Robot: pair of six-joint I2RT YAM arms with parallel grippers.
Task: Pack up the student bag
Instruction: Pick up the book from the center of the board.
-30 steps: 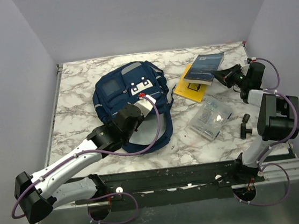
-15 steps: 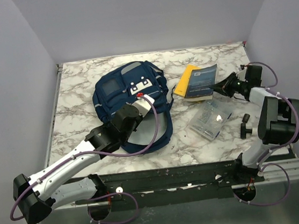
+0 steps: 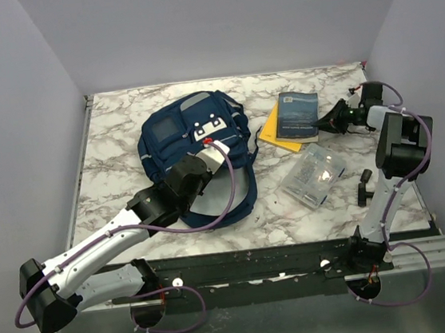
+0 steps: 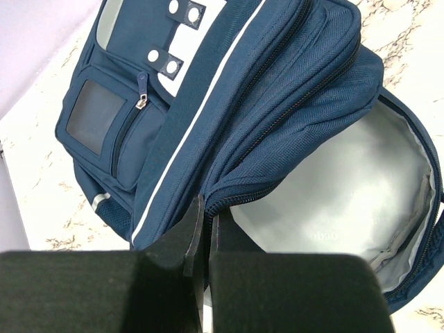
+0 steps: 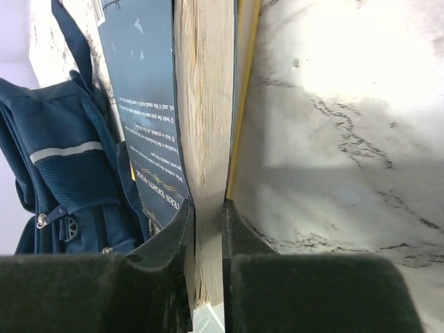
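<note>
The student bag (image 3: 190, 130) lies in the middle of the marble table, navy with pale stripes, its main compartment unzipped to show grey lining (image 4: 347, 201). My left gripper (image 3: 205, 156) is shut on the bag's zippered flap edge (image 4: 229, 191), holding it up. At the right, my right gripper (image 3: 328, 120) clamps the page edge of a dark blue book (image 3: 297, 115), which rests on a yellow book (image 3: 275, 122). In the right wrist view the fingertips (image 5: 184, 215) sit on either side of the blue book's pages (image 5: 205, 104), with the yellow cover (image 5: 244, 83) beside them.
A clear plastic pouch (image 3: 313, 174) with small items lies in front of the books. The bag's dark strap (image 3: 245, 188) trails toward the books. Grey walls enclose the table on three sides.
The right gripper has swung the dark blue book round, so it now sits squarer over the yellow book. The left arm and the bag have not moved.
</note>
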